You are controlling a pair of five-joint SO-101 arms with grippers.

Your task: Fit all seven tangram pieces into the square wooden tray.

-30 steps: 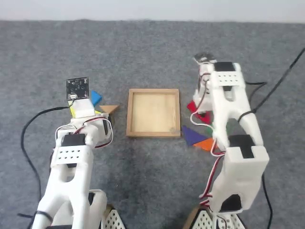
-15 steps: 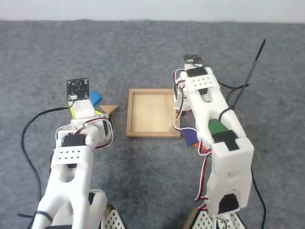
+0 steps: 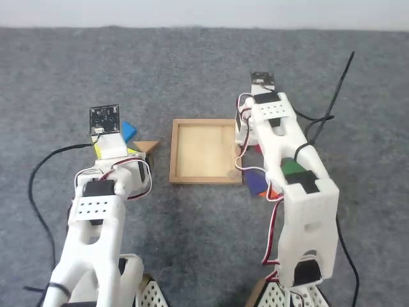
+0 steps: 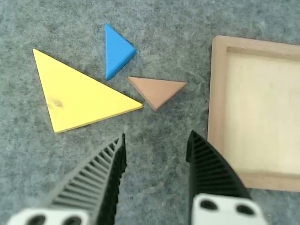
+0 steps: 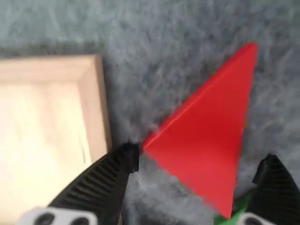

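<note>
Both left fingers (image 4: 104, 176) and right fingers (image 5: 107, 180) gape, right straddling red triangle (image 5: 206, 145) (beside tray (image 5: 96, 103)).

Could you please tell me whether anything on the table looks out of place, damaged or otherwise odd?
Nothing stands out. The square wooden tray is empty and undamaged; the yellow triangle, blue triangle, brown triangle and red triangle lie flat on the grey carpet beside it.

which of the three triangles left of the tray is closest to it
The brown triangle; the blue triangle and yellow triangle lie farther from the tray.
</note>
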